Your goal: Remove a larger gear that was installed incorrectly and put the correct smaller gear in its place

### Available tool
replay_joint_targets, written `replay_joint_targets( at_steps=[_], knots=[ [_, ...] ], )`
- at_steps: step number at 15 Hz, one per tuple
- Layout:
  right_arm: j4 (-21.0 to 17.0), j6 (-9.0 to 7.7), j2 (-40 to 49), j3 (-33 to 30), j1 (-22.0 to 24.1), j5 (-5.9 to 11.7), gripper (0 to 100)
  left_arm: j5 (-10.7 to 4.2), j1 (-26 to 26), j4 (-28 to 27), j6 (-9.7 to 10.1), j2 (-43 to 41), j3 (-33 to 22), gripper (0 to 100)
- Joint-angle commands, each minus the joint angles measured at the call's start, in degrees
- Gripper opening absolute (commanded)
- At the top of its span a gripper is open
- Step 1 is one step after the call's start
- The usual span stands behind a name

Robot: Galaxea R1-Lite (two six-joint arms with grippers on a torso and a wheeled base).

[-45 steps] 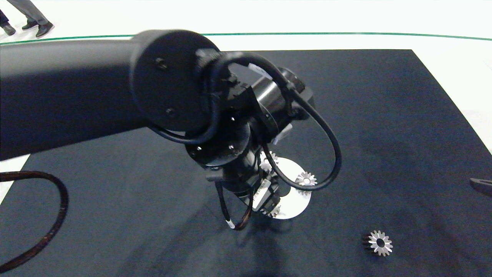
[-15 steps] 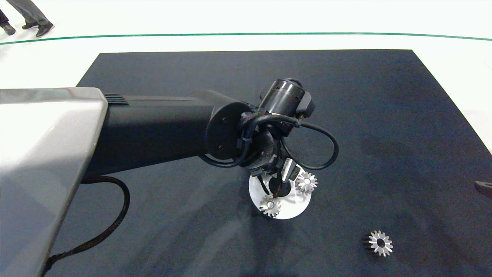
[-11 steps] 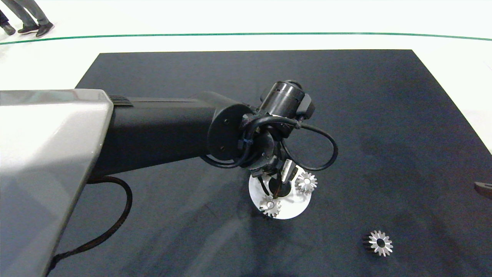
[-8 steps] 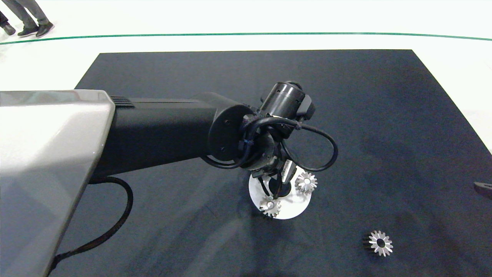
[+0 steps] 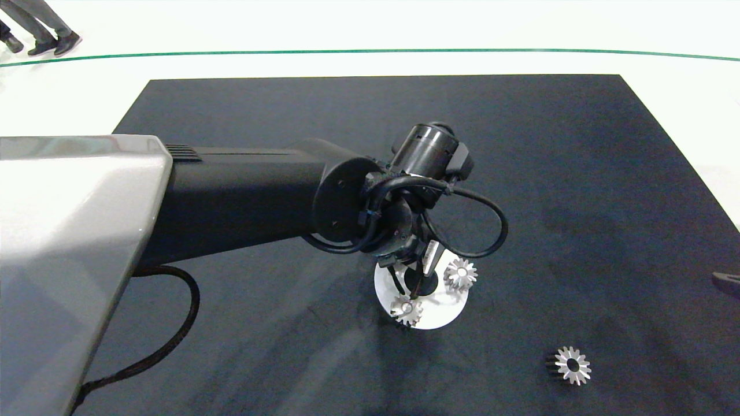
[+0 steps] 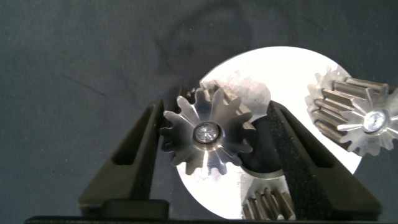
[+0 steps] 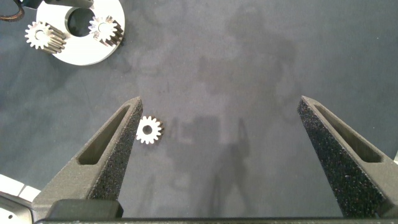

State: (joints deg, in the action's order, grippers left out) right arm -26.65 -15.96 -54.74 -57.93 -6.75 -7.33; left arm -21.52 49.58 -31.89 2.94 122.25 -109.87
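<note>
The larger gear (image 6: 208, 134), silver with chunky teeth and a small centre hole, stands on the white round plate (image 6: 292, 68). My left gripper (image 6: 214, 124) is lowered over it. Its fingers (image 6: 140, 155) straddle the gear closely: one finger is at the teeth and a thin dark gap shows at the other. In the head view the left wrist hides this gear above the plate (image 5: 439, 315). The smaller gear (image 5: 572, 365), star-faced with a wide dark hole, lies loose on the mat at the front right, also visible as the smaller gear (image 7: 148, 130). My right gripper (image 7: 221, 106) hangs open high above the mat.
Two other silver gears (image 5: 406, 310) (image 5: 461, 273) stand on the plate around its dark centre hole. The black mat (image 5: 578, 173) covers the table. The right gripper's tip (image 5: 727, 282) shows at the right edge. A person's shoes (image 5: 55, 43) are at the far left.
The left arm has come down from high above onto the plate. Over the last second its fingers drew slightly closer around the gear. The right arm and loose gear have not moved.
</note>
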Motion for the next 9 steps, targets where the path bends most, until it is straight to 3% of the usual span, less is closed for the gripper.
replay_joint_targets(
  at_steps=[1,9],
  knots=[
    [-0.2,-0.04,0.1,0.0,0.0,-0.06,100,-0.1,0.1,-0.2,-0.04,0.2,-0.1,59],
    [-0.2,-0.13,0.2,0.0,0.0,-0.06,100,-0.28,0.0,-0.8,-1.18,0.7,-0.1,42]
  ],
)
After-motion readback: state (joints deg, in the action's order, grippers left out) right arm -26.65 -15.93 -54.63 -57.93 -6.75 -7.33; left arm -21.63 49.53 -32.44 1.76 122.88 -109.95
